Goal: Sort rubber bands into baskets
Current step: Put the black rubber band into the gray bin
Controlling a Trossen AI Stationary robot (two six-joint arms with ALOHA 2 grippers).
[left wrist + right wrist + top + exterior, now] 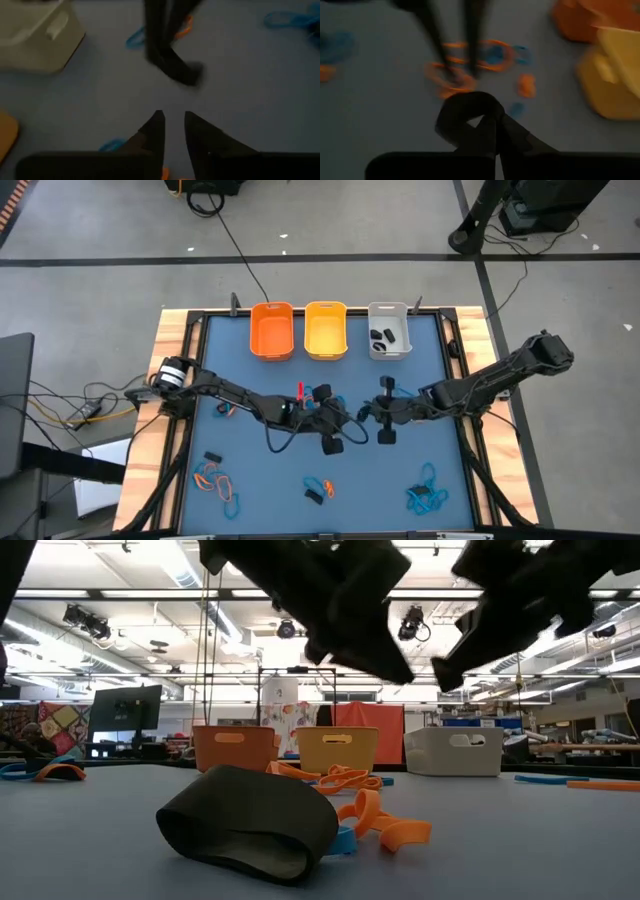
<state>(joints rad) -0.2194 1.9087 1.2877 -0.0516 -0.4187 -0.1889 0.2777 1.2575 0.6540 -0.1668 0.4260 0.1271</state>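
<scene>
We're over mid-bench and the right gripper (487,122) has its jaws clamped on a chunky black band (465,112), lifted clear of the blue bench (420,440). The left gripper (172,125) hovers close beside it, jaws nearly together with only a slim gap, empty as far as we can tell (the wrist view is murky). Three black bands already lie in the grey-white basket (389,312); the orange basket (272,310) and yellow basket (325,309) sit alongside.

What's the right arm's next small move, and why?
Probably carry toward the grey basket. The right gripper looks shut on a black band, and that basket already holds black bands. The left gripper hovers mid-table.
</scene>
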